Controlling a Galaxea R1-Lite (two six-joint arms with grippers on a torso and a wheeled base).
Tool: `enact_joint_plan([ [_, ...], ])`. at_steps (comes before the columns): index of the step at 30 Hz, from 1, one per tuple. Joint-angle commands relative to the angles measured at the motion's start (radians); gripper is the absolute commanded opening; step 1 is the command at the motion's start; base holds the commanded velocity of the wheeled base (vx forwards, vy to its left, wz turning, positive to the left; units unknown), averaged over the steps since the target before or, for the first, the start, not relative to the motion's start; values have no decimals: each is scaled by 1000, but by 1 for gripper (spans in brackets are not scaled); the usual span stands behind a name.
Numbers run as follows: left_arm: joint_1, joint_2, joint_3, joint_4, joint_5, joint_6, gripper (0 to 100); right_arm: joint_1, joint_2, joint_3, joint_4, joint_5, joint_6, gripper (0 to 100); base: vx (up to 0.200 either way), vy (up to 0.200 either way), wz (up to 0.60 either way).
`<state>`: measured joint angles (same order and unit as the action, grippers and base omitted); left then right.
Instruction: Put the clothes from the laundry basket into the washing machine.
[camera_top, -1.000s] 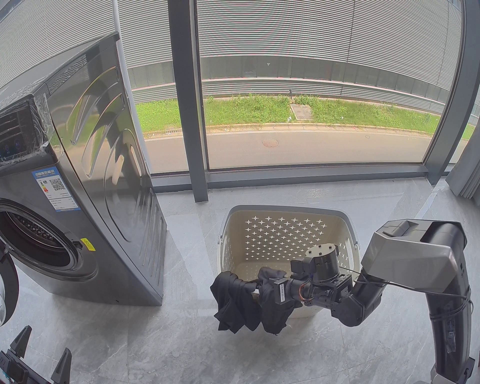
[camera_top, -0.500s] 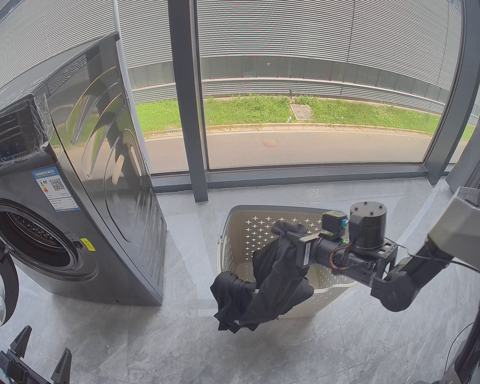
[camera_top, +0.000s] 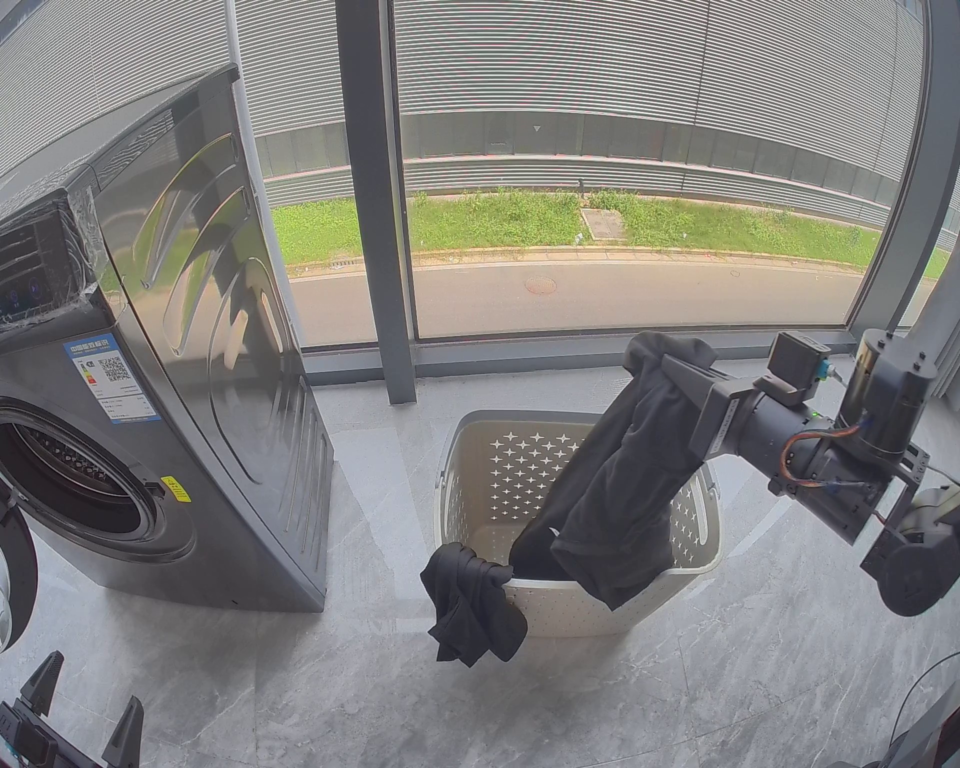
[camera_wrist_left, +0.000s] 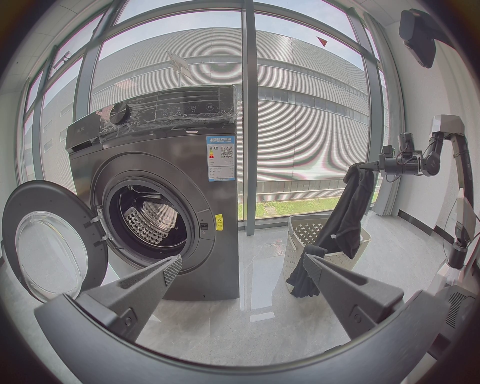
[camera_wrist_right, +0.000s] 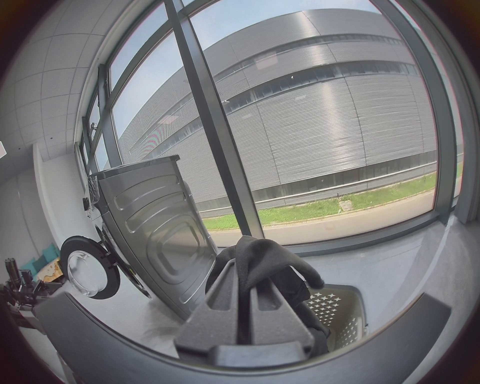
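My right gripper (camera_top: 690, 385) is shut on a black garment (camera_top: 625, 470), held high above the cream laundry basket (camera_top: 530, 470). The cloth hangs down, its lower end trailing inside the basket. In the right wrist view the fingers (camera_wrist_right: 227, 295) pinch the garment (camera_wrist_right: 265, 257). More black cloth (camera_top: 470, 605) drapes over the basket's near left rim; whether it joins the lifted piece I cannot tell. The grey washing machine (camera_top: 200, 330) stands at the left, with its door (camera_wrist_left: 50, 245) swung open and its drum (camera_wrist_left: 147, 222) exposed. My left gripper (camera_wrist_left: 240, 261) is open, low, facing the machine.
A window wall with a grey pillar (camera_top: 375, 200) runs behind the basket. Pale tiled floor (camera_top: 350, 680) lies bare between the machine and the basket. From the left wrist view the basket (camera_wrist_left: 305, 232) sits right of the machine (camera_wrist_left: 165, 150).
My right gripper has risen up and to the right with the black garment, pulling it off the basket's front rim. The draped cloth at the rim stays. The left gripper has not moved.
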<state>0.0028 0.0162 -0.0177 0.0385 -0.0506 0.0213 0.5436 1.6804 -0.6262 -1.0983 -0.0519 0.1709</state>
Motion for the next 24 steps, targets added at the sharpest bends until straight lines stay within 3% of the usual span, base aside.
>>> enact_joint_plan([
  [1,0,-15,16,1,-2,0,100,9,-71,39,-6,-28,-25,0,-200,0,0],
  [7,0,-15,16,1,-2,-1,100,22,-74,60,-6,-74,-34,0,-200,0,0],
  [14,0,-15,16,1,0,-3,100,52,-110,86,9,-166,-51,0,0,29,0],
  [24,0,-15,16,1,0,-3,100,64,-133,88,11,-175,-51,0,0,200,0],
])
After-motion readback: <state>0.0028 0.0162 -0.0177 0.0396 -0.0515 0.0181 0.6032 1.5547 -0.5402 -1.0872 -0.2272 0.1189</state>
